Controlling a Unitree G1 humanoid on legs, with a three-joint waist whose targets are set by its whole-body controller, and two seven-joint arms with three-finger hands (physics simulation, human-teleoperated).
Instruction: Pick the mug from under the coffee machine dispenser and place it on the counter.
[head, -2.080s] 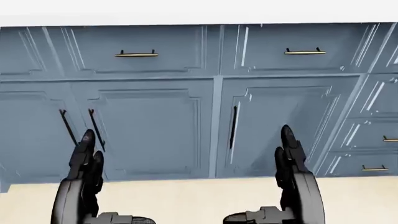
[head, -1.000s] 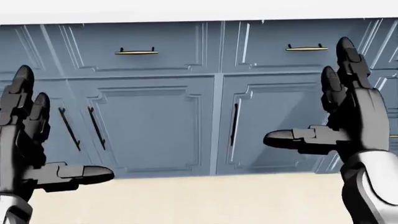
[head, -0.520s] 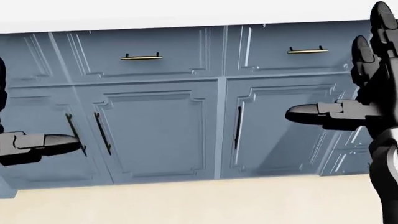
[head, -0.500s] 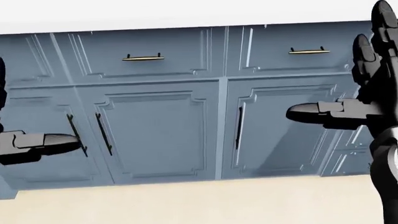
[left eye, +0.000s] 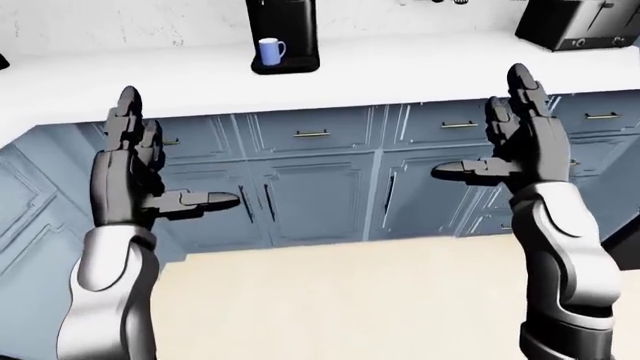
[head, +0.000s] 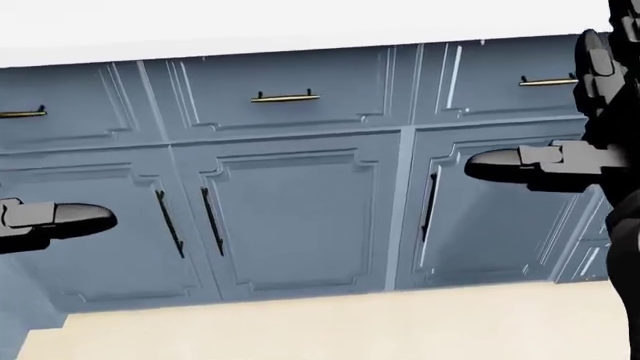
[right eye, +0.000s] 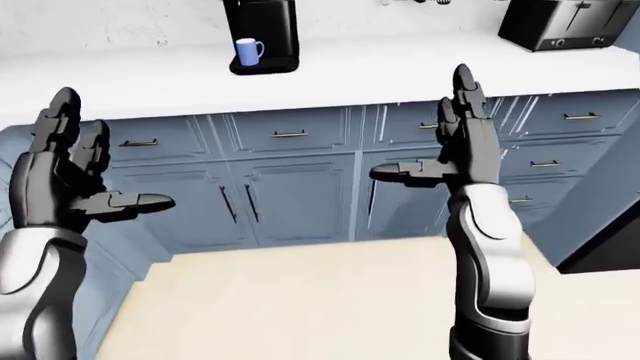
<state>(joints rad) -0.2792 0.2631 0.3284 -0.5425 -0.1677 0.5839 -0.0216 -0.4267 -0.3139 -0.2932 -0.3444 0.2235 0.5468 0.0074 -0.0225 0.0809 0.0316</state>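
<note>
Left hand (left eye: 130, 176): raised at the left of the left-eye view, palm turned inward, its two long fingers (left eye: 127, 120) pointing up and the thumb (left eye: 200, 200) held out sideways toward the view's centre. The hand is fully spread and holds nothing. Right hand (left eye: 520, 146): raised at the right of the same view in a mirrored pose, fingers upright, thumb extended toward the centre, likewise spread wide and empty. The two hands stand well apart, with blue cabinet doors (left eye: 315, 199) showing between them. In the head view only the thumb tips and part of the right hand enter at the edges, over the same doors.

Above the doors runs a row of drawers (left eye: 312, 131) with slim brass handles (left eye: 311, 134); the doors carry dark vertical handles. A white counter (left eye: 400, 67) tops the cabinets and bends toward the viewer at the left of the left-eye view. Pale flooring (left eye: 350, 300) fills the lower part of the views.

The mug (left eye: 270, 51), light blue with its handle to the right, stands upright on the base of the black coffee machine (left eye: 284, 34), under the dispenser, near the top of the left-eye view and far from both hands. A black toaster (left eye: 575, 22) sits on the counter at the upper right.
</note>
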